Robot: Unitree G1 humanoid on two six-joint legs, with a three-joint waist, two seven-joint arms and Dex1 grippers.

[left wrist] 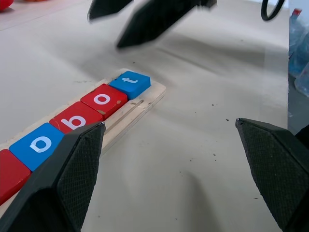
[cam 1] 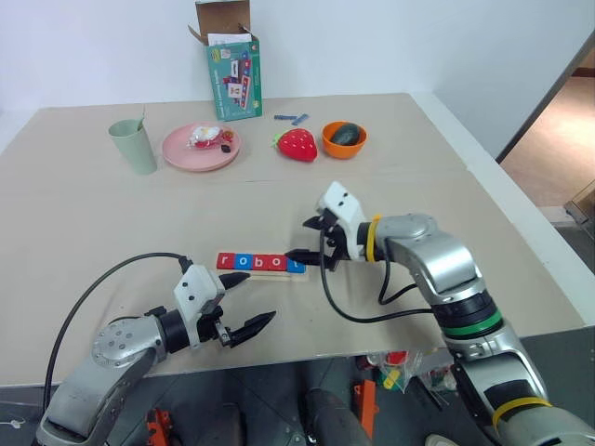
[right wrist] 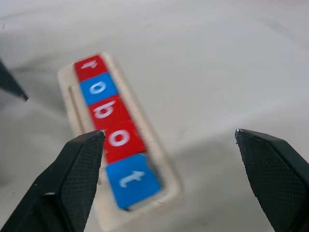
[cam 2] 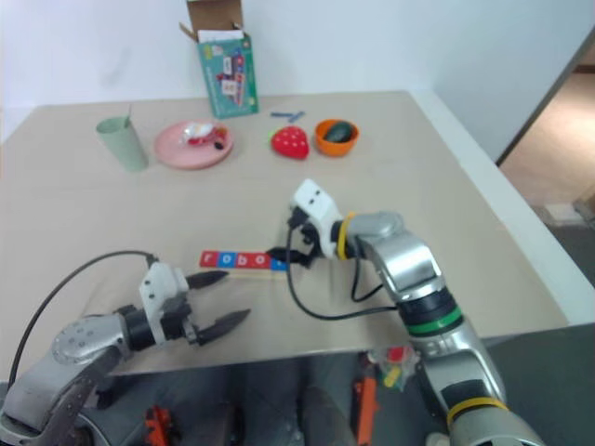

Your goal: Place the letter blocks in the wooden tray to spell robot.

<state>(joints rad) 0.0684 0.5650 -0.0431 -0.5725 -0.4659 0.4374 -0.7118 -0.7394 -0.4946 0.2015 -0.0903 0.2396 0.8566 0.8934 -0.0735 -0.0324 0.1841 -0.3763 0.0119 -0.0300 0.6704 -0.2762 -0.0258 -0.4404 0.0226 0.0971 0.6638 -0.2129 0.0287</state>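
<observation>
Five letter blocks point(cam 1: 260, 263) sit in the wooden tray point(cam 1: 275, 273) mid-frame, spelling robot. The right hand point(cam 1: 310, 239) hangs wide open and empty beside its right end. The left hand point(cam 1: 244, 303), lower left, is spread wide and empty.

A pale beige table point(cam 1: 112, 223) carries a wooden tray point(cam 1: 265, 272) lying just off the right gripper point(cam 1: 310, 240) tips, between it and the left gripper point(cam 1: 244, 302). Far beyond both grippers, along the table's back edge, stand a green cup point(cam 1: 133, 146), a pink plate point(cam 1: 201, 147), a teal box point(cam 1: 233, 78) with open flaps, two thin blue sticks point(cam 1: 291, 118), a red strawberry toy point(cam 1: 297, 144) and an orange bowl point(cam 1: 344, 139).
</observation>
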